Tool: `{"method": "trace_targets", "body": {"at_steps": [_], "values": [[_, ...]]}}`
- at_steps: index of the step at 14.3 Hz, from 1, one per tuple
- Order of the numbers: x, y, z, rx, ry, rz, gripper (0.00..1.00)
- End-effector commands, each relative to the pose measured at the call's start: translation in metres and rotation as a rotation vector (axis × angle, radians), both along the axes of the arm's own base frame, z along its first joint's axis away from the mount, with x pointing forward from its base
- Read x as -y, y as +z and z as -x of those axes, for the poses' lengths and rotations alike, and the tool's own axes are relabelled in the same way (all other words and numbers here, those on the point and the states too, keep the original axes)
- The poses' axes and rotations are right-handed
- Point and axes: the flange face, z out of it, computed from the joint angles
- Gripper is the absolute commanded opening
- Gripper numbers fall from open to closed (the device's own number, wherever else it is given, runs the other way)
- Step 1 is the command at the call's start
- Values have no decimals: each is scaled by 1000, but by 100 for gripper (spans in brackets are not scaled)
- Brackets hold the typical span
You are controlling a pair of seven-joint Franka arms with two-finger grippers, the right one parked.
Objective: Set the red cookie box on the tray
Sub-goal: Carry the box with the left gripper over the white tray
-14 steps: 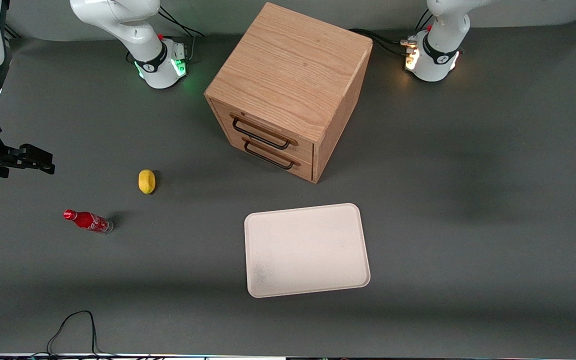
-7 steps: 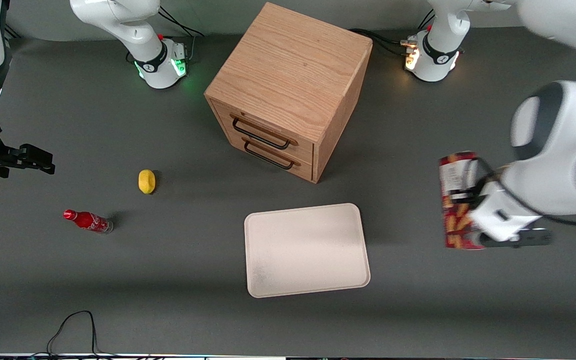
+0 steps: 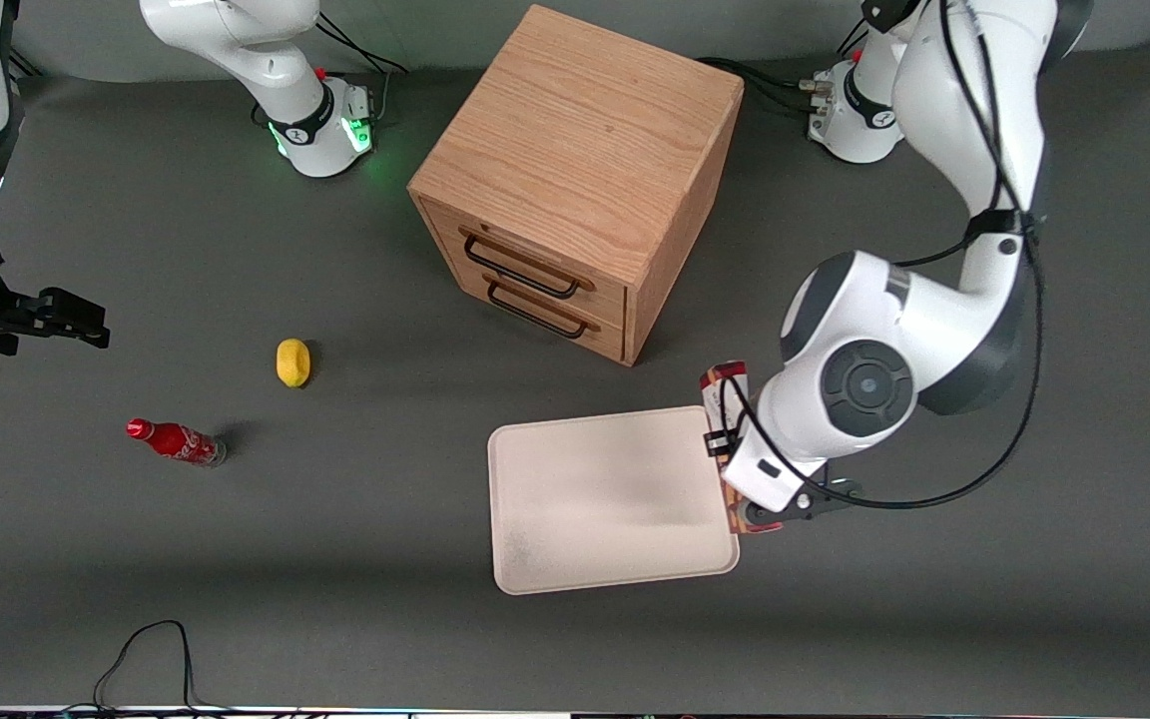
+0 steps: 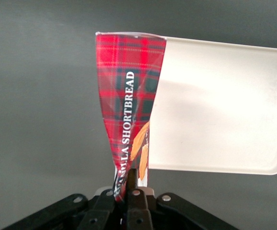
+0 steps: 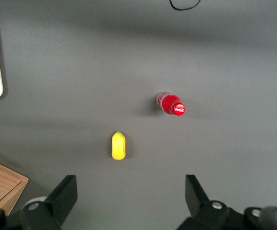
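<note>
One red cookie box (image 3: 725, 381) hanging clamped in the one working pincer (image 3: 747, 519), one tray (image 3: 605, 499), one wooden drawer cabinet (image 3: 575, 180) showing two drawers, one yellow lemon (image 3: 292, 361), one red soda bottle (image 3: 176, 441) lying on one worktop (image 3: 236, 559)

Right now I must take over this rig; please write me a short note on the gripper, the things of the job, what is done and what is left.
Gripper: shut on the red cookie box, held in the air at the tray's edge on the working arm's side.
Red cookie box: it hangs from the jaws, long side roughly level, above the tray's rim. It is not resting on the tray.
Tray: flat on the table, nearer the front camera than the wooden drawer cabinet, nothing on it.
Done: box picked up and brought to the tray.
Left: move it over the tray's middle, lower it, open the jaws, retreat.
</note>
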Motion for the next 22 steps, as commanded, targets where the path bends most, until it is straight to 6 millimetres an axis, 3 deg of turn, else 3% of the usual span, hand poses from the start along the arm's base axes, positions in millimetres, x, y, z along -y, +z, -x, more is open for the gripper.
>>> {"method": "trace_targets", "body": {"at_steps": [1,4,9,16,22], "values": [[-2,-21,-1,46,6,-6,0],[13,-50,6,87,-16,-5,0],[15,-93,4,119,-25,-9,0],[17,-126,3,148,-20,6,0],[16,-134,3,141,-16,2,0]]}}
